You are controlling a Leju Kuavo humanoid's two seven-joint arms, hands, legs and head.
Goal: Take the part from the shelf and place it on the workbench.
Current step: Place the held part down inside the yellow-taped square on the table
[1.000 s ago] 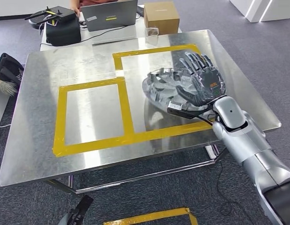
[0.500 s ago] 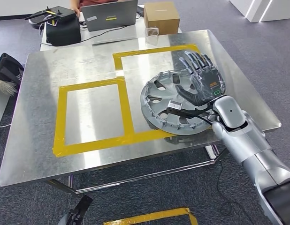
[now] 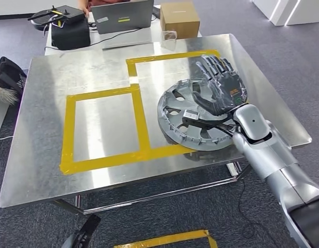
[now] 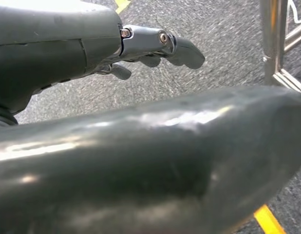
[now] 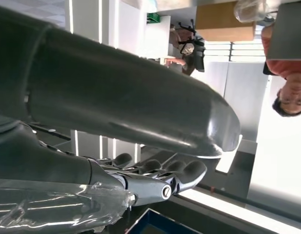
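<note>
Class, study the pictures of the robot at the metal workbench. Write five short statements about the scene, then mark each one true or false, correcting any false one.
1. The grey wheel cover lies flat on the workbench. True.
2. The right hand rests on top of the wheel cover. True.
3. The wheel cover sits wholly inside the left yellow tape square. False: it lies in the right outline, overlapping the near tape line.
4. A cardboard box stands beyond the workbench. True.
5. The left hand holds a tool. False: it holds nothing, hanging above the floor.
</note>
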